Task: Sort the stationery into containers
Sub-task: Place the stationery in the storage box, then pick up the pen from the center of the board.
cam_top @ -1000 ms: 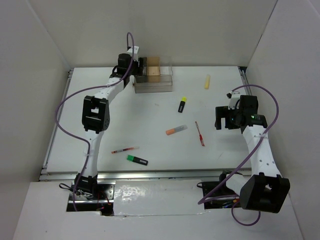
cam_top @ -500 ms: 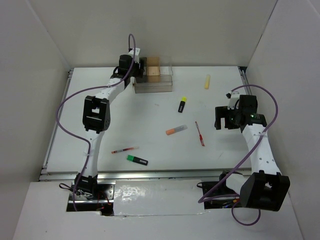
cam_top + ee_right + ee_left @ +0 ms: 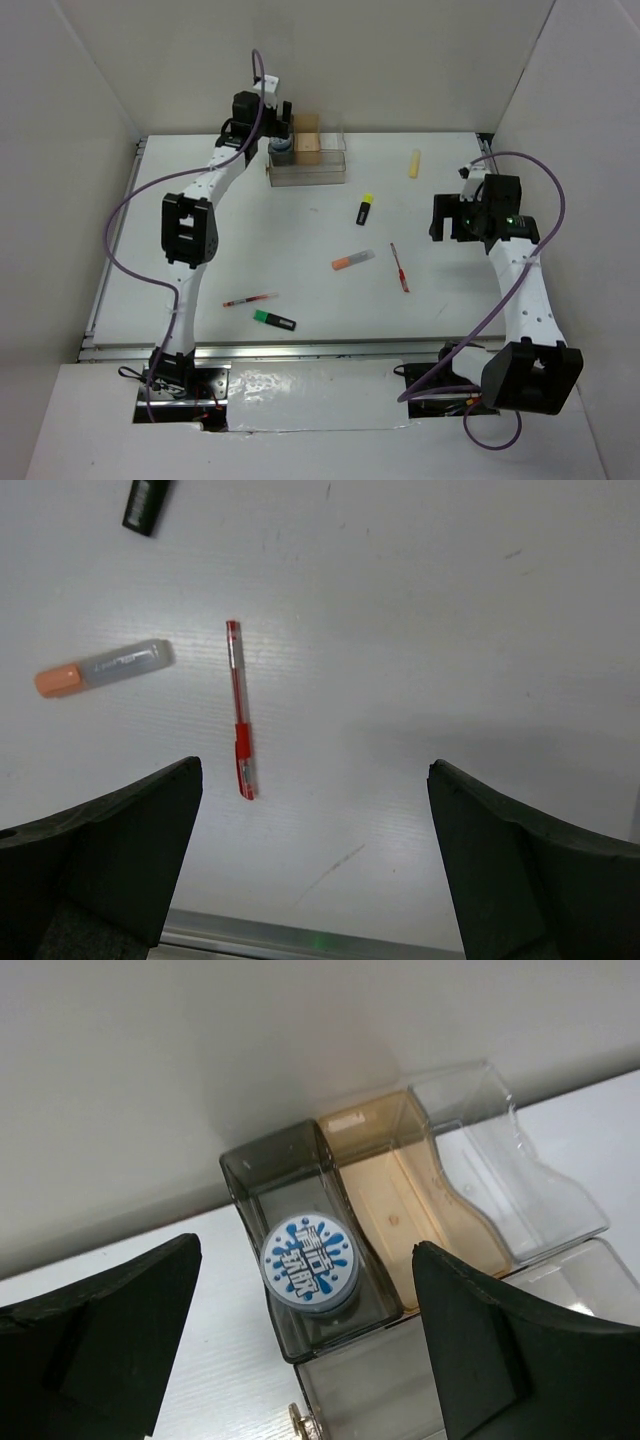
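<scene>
The clear organiser (image 3: 318, 172) stands at the back of the table. The round blue-grey tin (image 3: 310, 1265) lies in its dark grey rear compartment (image 3: 262, 1175), next to the wood-brown one (image 3: 385, 1170). My left gripper (image 3: 305, 1295) is open and empty above the tin; it also shows in the top view (image 3: 280, 122). My right gripper (image 3: 315, 780) is open and empty above bare table, right of a red pen (image 3: 239, 710); in the top view it (image 3: 452, 216) hangs at the right.
On the table lie a yellow-ended highlighter (image 3: 364, 209), an orange marker (image 3: 352, 261), a red pen (image 3: 400, 268), a second red pen (image 3: 250, 299), a green-ended highlighter (image 3: 273, 320) and a pale yellow stick (image 3: 414, 163). White walls enclose the table.
My left gripper has lifted back from the organiser, and the tin now shows in the dark grey compartment. My right arm has shifted a little farther back and right.
</scene>
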Action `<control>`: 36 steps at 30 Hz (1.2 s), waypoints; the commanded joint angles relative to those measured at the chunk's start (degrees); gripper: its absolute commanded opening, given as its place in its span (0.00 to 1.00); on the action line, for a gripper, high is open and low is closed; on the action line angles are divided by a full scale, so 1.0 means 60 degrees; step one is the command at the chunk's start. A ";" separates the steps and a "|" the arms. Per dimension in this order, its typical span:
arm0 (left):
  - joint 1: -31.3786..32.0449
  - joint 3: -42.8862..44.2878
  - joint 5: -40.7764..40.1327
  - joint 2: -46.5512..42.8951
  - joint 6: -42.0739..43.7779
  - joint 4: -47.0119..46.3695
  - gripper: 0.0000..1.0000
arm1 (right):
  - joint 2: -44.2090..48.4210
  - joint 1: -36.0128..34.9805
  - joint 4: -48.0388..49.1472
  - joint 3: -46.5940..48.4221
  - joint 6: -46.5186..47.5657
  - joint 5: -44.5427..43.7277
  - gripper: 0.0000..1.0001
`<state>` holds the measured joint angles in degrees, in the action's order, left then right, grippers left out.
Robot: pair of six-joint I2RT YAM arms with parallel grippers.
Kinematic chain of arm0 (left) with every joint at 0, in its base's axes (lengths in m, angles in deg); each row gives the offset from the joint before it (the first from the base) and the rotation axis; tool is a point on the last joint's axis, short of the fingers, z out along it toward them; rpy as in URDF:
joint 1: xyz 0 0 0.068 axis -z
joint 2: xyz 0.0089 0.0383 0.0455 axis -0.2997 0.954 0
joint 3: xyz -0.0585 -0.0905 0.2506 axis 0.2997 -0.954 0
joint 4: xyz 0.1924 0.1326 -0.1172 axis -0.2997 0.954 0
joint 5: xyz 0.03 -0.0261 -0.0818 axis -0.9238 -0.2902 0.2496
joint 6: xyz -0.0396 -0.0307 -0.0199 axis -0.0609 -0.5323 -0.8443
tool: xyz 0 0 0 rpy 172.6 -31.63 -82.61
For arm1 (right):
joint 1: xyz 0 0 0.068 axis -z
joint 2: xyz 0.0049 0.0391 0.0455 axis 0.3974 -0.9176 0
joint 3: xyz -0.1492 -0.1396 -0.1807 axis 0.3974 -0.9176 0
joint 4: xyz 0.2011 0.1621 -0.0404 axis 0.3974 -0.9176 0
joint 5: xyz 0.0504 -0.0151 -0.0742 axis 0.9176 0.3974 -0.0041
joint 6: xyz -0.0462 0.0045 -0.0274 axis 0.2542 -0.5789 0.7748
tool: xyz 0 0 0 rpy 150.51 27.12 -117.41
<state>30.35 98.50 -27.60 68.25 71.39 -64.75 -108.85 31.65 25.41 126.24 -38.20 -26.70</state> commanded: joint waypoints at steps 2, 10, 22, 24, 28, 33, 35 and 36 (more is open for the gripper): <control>0.0046 -0.0037 0.0095 -0.1481 0.0735 -0.0221 0.99 | -0.0118 -0.0068 -0.0041 0.1108 -0.0244 0.0141 1.00; -0.0891 -0.3316 0.2625 -0.5020 -0.0322 0.0992 0.78 | 0.0656 -0.0185 -0.0423 0.1213 0.0136 0.0434 1.00; -0.1463 -0.9791 0.4637 -0.9390 0.7823 0.8510 0.58 | 0.1142 -0.1019 -0.1008 -0.0106 0.1060 -0.0166 0.95; -0.1244 -1.0900 0.4212 -1.0149 0.8132 0.8365 0.58 | 0.0865 -0.1195 -0.1111 -0.0179 0.1046 -0.0502 0.93; -0.0527 -1.2414 0.3216 -1.0974 0.8441 0.7591 0.61 | 0.0585 -0.1722 -0.1141 -0.0326 0.0827 -0.0884 0.91; 0.0440 -1.3279 0.2485 -1.0887 0.7987 0.6989 0.59 | 0.0541 -0.1972 -0.1039 -0.0326 0.0577 -0.1016 0.92; 0.0705 -1.3441 0.2366 -1.0683 0.7767 0.6769 0.58 | 0.0555 -0.2031 -0.1068 -0.0326 0.0562 -0.1060 0.92; 0.0778 -1.3485 0.2409 -1.0624 0.7752 0.6724 0.57 | 0.0570 -0.2031 -0.1082 -0.0355 0.0577 -0.1075 0.92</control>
<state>33.71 18.37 -11.38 3.33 117.53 -21.19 -105.86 20.09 19.58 123.86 -33.92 -31.64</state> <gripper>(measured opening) 0.577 0.918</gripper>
